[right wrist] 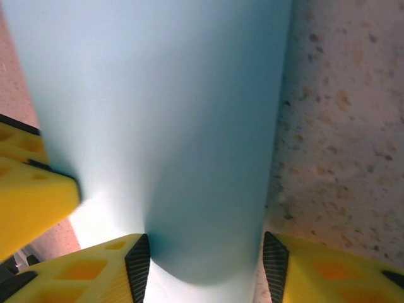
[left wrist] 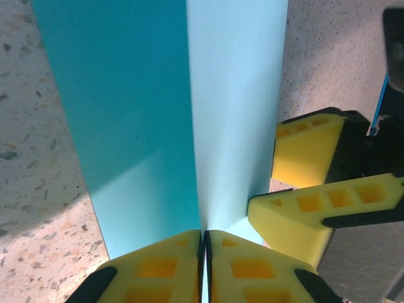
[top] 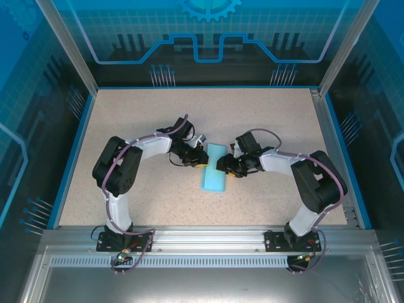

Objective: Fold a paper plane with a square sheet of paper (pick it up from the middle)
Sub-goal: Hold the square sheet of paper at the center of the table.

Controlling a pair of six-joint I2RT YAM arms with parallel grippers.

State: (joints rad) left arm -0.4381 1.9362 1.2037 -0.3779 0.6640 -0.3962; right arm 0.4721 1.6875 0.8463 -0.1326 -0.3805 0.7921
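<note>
The paper (top: pixel 214 172) lies near the middle of the worktop (top: pixel 139 120), folded into a long narrow strip. In the left wrist view 2 faces of it are seen meeting at 1 crease. Its long axis runs from the far side towards the near edge, leaning slightly left at the near end, so it passes between the 2 arms.

The left pincer (left wrist: pixel 203 238) is placed at the strip's left side and is clenched on the crease, with the paper nipped between its yellow fingers (left wrist: pixel 158 271). The right pincer (right wrist: pixel 205 265) is placed just across the strip, on its right side. Its jaws are held apart, with a rounded bulge of paper between them. Whether the pads touch that bulge cannot be told for sure, as the view is so close.

Both pincers are set near mid-length, opposite each other across the short width, and neither is clearly nearer. In each wrist view the strip runs straight away from the fingers, so the jaws close across its width. Any further creasing is therefore judged to need travel along the long axis.
</note>
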